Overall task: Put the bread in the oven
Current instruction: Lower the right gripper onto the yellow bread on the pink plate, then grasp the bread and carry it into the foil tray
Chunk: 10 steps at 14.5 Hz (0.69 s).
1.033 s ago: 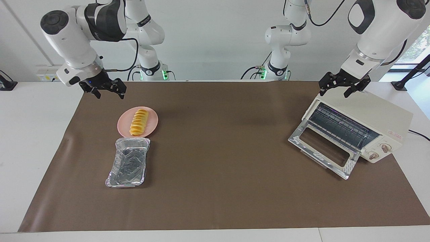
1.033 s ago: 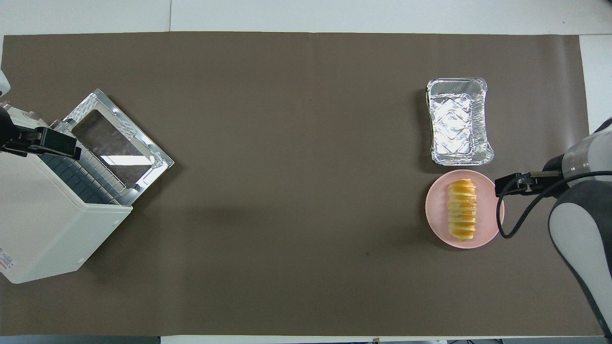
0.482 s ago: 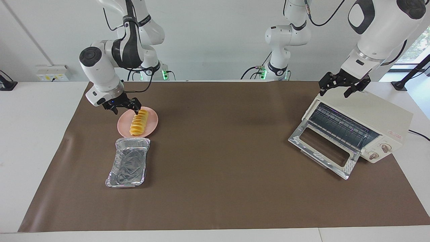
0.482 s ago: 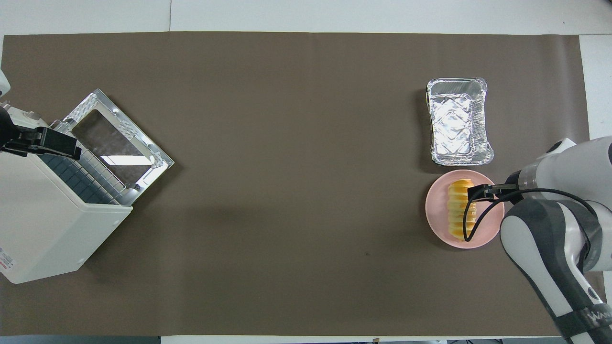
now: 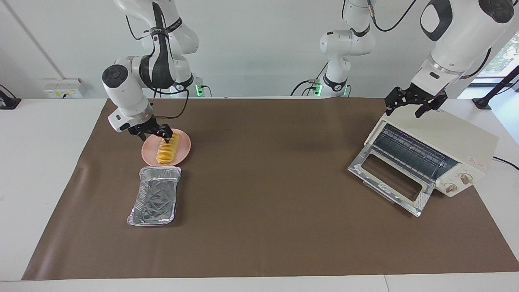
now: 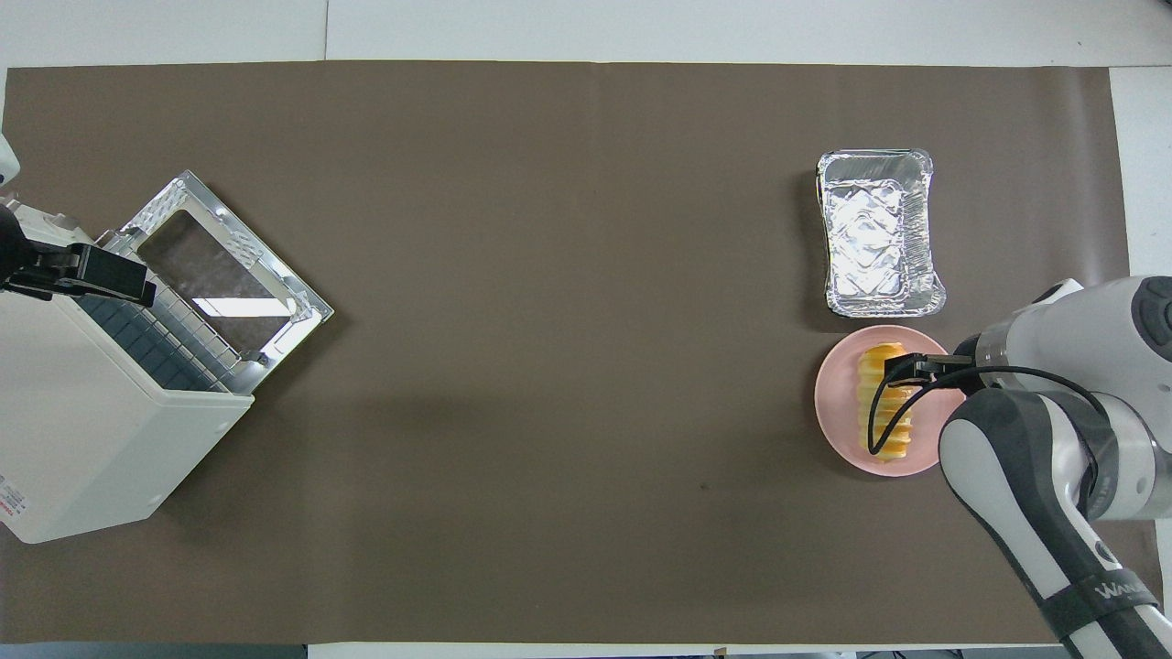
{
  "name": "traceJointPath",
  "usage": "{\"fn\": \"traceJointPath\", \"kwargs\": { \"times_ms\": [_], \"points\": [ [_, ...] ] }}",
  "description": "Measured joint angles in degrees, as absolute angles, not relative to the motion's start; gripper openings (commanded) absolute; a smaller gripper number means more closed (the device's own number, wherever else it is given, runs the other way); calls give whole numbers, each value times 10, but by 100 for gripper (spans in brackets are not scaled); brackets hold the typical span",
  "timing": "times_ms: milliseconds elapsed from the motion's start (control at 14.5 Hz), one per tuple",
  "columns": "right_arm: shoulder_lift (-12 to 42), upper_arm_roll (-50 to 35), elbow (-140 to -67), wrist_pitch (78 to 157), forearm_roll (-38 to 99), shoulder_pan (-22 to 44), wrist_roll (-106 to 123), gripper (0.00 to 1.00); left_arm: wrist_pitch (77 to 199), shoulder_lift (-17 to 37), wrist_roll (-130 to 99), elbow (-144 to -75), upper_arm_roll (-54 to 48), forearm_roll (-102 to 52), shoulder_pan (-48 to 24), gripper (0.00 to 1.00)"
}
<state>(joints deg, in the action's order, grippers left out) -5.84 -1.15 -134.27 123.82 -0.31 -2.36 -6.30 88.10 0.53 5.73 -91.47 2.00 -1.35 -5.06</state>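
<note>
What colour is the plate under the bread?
The plate is pink, clearest in the overhead view; the bread is yellow-orange.

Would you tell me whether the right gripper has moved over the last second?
Yes: the right gripper came almost straight down toward the bread.

The bread (image 5: 168, 149) is a ridged yellow-orange loaf lying flat on a pink plate (image 5: 182, 153) toward the right arm's end. The oven (image 5: 440, 152) is cream-white and boxy, standing askew at the left arm's end, its chrome-framed glass door (image 5: 391, 179) dropped open.
</note>
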Motion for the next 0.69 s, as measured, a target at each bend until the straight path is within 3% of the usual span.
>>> {"fn": "traceJointPath", "kwargs": {
  "times_ms": [689],
  "points": [
    [-46, -13, -1394, 1285, -3, -23, -63, 99, 881, 5, 57, -915, 20, -13, -51, 100]
  ]
}}
